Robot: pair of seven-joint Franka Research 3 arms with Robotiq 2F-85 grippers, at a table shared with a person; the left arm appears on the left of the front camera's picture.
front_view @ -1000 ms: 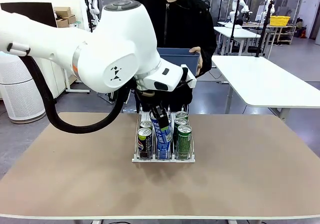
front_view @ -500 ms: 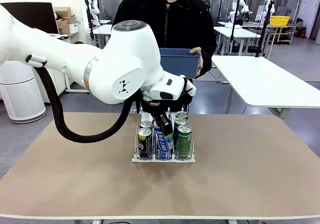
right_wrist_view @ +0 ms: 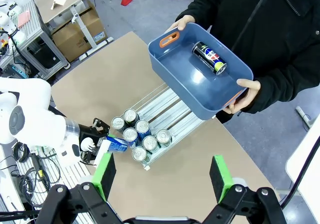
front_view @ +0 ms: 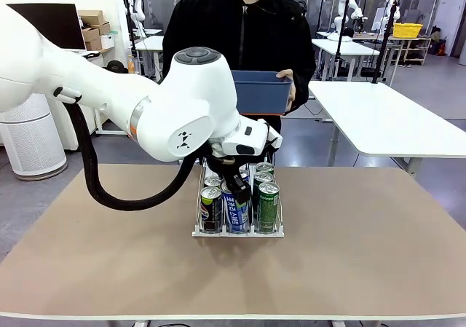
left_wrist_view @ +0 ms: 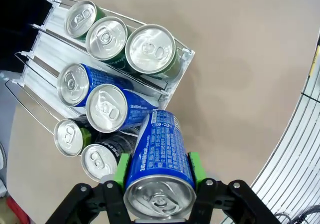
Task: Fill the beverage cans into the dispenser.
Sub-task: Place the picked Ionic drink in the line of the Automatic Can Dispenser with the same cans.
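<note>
My left gripper (left_wrist_view: 159, 168) is shut on a blue-and-white beverage can (left_wrist_view: 161, 159), green pads on both sides of it. In the front view this can (front_view: 237, 212) hangs tilted at the front end of the dispenser's (front_view: 237, 233) middle lane, under the left gripper (front_view: 237, 187). The dispenser (left_wrist_view: 50, 44) holds three green cans (left_wrist_view: 150, 49) in one lane, two blue ones (left_wrist_view: 107, 108) in the middle and two dark ones (left_wrist_view: 97, 161) in the third. My right gripper (right_wrist_view: 162, 176) hovers open high above the table. A person holds a blue bin (right_wrist_view: 182, 69) with a dark can (right_wrist_view: 210, 57) lying in it.
The person stands at the table's far side, both hands on the bin (front_view: 261, 92), just behind the dispenser. The brown tabletop (front_view: 364, 254) is bare to the left, right and front of the rack. My left arm's big white elbow (front_view: 182, 116) hangs over the table's left half.
The left arm has come down and forward, lowering the blue can to the front of the middle lane. The person still holds the bin at about the same height. The right gripper stays open.
</note>
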